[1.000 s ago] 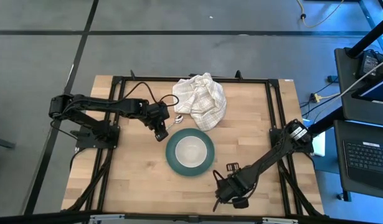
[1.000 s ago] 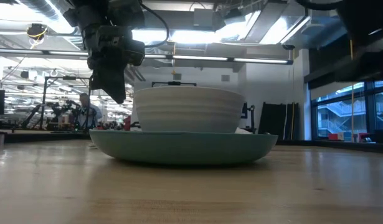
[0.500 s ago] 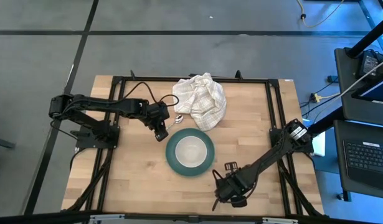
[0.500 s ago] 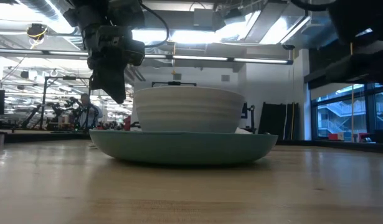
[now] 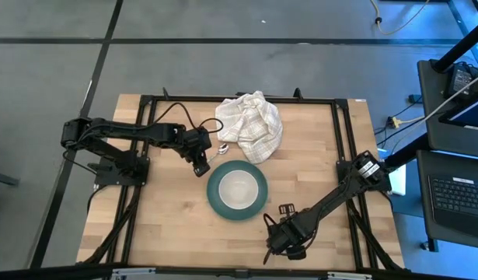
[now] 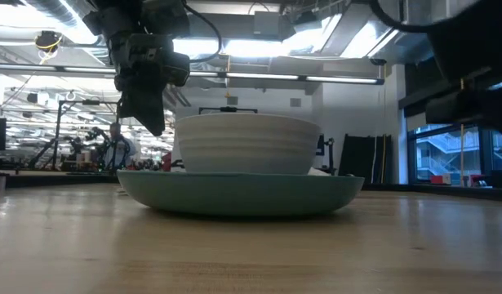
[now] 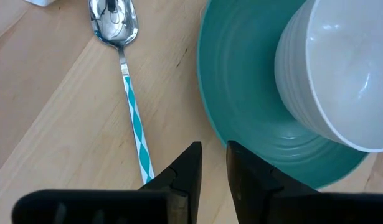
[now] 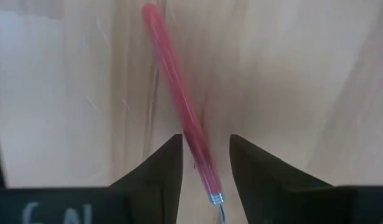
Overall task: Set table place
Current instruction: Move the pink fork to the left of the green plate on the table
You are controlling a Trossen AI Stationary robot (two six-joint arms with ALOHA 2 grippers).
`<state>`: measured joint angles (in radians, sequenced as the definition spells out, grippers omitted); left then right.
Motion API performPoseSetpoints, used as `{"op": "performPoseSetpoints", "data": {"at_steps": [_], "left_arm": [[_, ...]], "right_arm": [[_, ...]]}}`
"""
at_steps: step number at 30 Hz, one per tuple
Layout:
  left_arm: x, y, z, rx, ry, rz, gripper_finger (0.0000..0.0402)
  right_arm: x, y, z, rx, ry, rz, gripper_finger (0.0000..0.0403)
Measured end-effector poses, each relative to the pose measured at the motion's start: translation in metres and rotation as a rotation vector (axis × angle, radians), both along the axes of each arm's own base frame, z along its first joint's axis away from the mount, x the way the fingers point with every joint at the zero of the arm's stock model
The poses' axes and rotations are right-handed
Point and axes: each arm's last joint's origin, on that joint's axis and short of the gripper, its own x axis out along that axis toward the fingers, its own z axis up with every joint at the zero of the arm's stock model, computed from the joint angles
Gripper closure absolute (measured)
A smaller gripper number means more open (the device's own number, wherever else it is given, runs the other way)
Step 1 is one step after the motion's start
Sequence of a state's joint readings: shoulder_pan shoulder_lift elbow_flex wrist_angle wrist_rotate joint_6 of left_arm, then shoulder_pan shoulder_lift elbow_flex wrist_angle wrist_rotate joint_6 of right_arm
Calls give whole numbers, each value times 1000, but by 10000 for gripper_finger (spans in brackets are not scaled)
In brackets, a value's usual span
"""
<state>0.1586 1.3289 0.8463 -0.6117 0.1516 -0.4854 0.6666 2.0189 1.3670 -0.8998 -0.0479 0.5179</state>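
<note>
Two end effectors | left apart near spoon | right apart astride fork

Count on inspection: one tabletop. One teal plate, carrying one white bowl. One spoon with a teal-and-white patterned handle. One red-handled fork, its tines not visible. One white checked cloth, bunched. Two arms were present, each ending in one claw: left claw and right claw, two fingers apiece. No second item of any kind was seen.
</note>
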Motion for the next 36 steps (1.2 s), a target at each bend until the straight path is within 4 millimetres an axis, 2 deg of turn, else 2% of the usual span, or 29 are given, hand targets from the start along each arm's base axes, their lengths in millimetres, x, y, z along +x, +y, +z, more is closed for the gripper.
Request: {"op": "performPoseSetpoints", "data": {"at_steps": [6, 8, 12, 16, 20, 27, 33, 36], "left_arm": [[0, 0, 0, 8, -1, -15, 333], [0, 0, 0, 8, -2, -15, 333], [0, 0, 0, 6, -1, -12, 333], [-1, 0, 3, -3, -12, 9, 333], [-5, -1, 14, 3, -56, 8, 334], [-9, -5, 78, 29, -299, -40, 347], [-20, -18, 146, 195, -545, -245, 354], [-26, -26, 172, 309, -636, -329, 356]], "right_arm": [[1, 1, -6, -10, 12, 0, 279], [1, 1, -6, -11, 12, 0, 300], [1, 0, -6, -12, 14, -29, 369], [1, 1, -6, -13, 16, -67, 369], [4, 1, 1, -59, 16, -89, 369], [19, -4, 46, -218, -59, -176, 369], [44, -11, 101, -266, -254, -220, 369], [53, -20, 130, -321, -355, -244, 369]]}}
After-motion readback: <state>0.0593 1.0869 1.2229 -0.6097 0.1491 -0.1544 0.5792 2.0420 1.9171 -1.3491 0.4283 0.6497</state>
